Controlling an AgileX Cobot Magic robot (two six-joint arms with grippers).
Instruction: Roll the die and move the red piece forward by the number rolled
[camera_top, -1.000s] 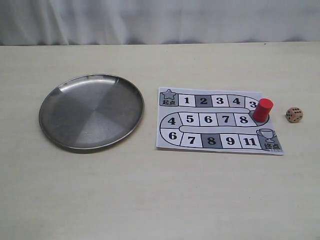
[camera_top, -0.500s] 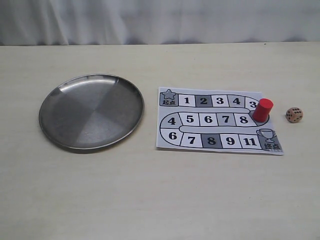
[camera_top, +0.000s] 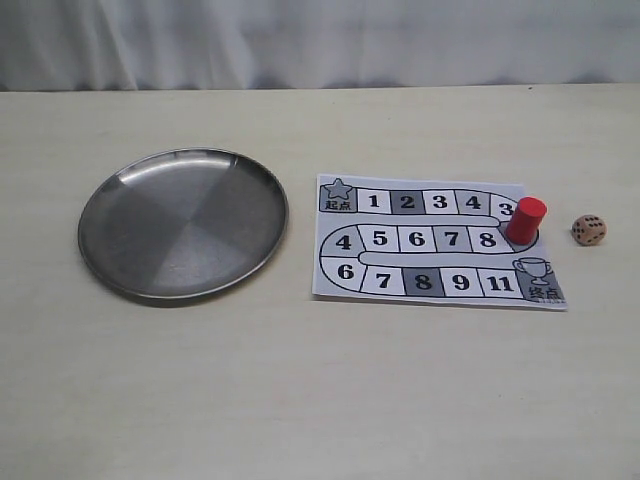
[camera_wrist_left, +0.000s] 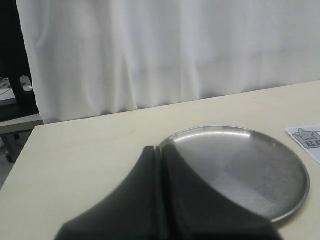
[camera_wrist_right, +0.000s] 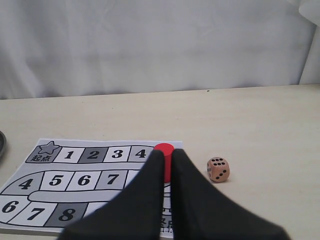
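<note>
While pinching nothing, shows left gripper (camera_wrist_left: 159, 148) with jaws pressed together, right gripper (camera_wrist_right: 168, 154) with jaws a sliver apart. Has the red piece (camera_top: 526, 218) upright on the board (camera_top: 400, 283), at its right-hand bend beside square 8. Has the die (camera_top: 589, 229) on the desk (camera_top: 300, 400) just off the board's right edge, clear of the piece.
</note>
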